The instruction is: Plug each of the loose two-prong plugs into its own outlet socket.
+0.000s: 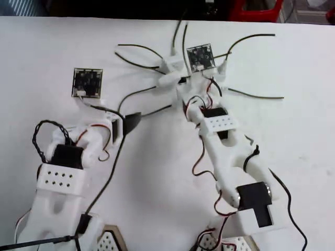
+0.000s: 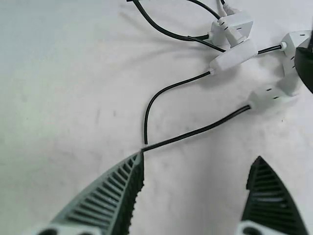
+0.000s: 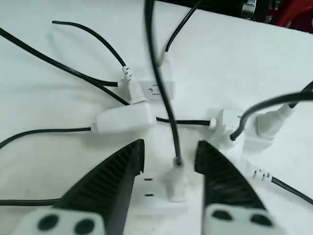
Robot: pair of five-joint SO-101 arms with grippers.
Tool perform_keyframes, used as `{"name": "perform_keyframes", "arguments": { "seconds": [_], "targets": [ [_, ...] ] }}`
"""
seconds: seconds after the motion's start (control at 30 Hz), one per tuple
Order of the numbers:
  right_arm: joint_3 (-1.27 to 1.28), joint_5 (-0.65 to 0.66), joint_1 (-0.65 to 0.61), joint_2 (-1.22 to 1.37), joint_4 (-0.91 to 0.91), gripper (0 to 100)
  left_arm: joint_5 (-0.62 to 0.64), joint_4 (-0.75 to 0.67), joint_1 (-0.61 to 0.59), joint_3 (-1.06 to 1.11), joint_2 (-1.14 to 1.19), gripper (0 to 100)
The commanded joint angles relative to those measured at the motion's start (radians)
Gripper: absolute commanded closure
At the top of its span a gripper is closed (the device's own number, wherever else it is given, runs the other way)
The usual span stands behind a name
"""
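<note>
Several white outlet blocks and two-prong plugs on black cords lie bunched at the table's far middle (image 1: pixel 172 73). My right gripper (image 3: pixel 168 156) is open astride a white plug (image 3: pixel 176 185), which stands in an outlet block (image 3: pixel 149 196) with two free slots beside it; its cord runs up between the fingers. In the high view the right gripper (image 1: pixel 182 97) hangs over that bunch. Another plug (image 3: pixel 130 89) sits in a farther outlet (image 3: pixel 157 90). My left gripper (image 2: pixel 195 166) is open over bare table, short of a cord (image 2: pixel 195 132) that leads to a white outlet block.
Two small black circuit boards are mounted on my arms, one above each gripper. Loose black cords (image 1: pixel 256 39) fan out to the right and left of the bunch. The white tabletop (image 1: pixel 47 52) is bare toward the far left.
</note>
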Motion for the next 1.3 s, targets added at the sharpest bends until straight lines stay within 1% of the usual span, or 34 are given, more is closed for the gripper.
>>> {"name": "perform_keyframes", "arguments": {
  "seconds": [0.0, 0.1, 0.17, 0.23, 0.33, 0.4, 0.5, 0.6, 0.63, 0.7, 0.8, 1.07, 1.2, 1.27],
  "targets": [
    [-0.052, -0.002, -0.004, -0.039, 0.084, 73.1, 0.005, 0.005, -0.007, -0.005, -0.028, 66],
    [-0.049, 0.0, -0.005, -0.108, 0.189, 73.0, 0.005, 0.005, -0.008, -0.005, -0.028, 66],
    [-0.049, 0.0, -0.004, -0.176, 0.28, 74.6, 0.005, 0.005, -0.008, -0.005, -0.028, 66],
    [-0.046, -0.008, 0.002, -0.254, 0.371, 80.2, 0.005, 0.005, -0.008, -0.005, -0.033, 66],
    [-0.043, -0.009, 0.005, -0.358, 0.476, 92.3, 0.003, 0.002, -0.013, -0.011, -0.036, 67],
    [-0.021, -0.009, 0.005, -0.421, 0.519, 99.0, -0.035, 0.0, -0.013, -0.011, -0.062, 70],
    [0.069, -0.009, 0.005, -0.51, 0.536, 96.1, -0.118, 0.008, -0.005, -0.003, -0.151, 83],
    [0.178, -0.002, 0.005, -0.608, 0.53, 98.1, -0.183, 0.0, -0.005, 0.041, -0.262, 97],
    [0.21, -0.002, 0.004, -0.642, 0.53, 98.3, -0.209, -0.002, -0.005, 0.068, -0.305, 98],
    [0.276, -0.005, 0.005, -0.717, 0.53, 98.1, -0.238, -0.002, -0.008, 0.123, -0.387, 96],
    [0.377, -0.008, 0.005, -0.831, 0.53, 98.1, -0.244, -0.002, -0.013, 0.212, -0.515, 98],
    [0.674, -0.009, 0.005, -1.144, 0.53, 98.1, -0.249, 0.005, -0.013, 0.474, -0.811, 97],
    [0.801, -0.009, 0.028, -1.314, 0.53, 98.1, -0.328, 0.006, -0.013, 0.582, -0.952, 97],
    [0.853, -0.009, 0.05, -1.395, 0.533, 98.1, -0.348, 0.006, -0.024, 0.62, -0.984, 97]
  ]
}}
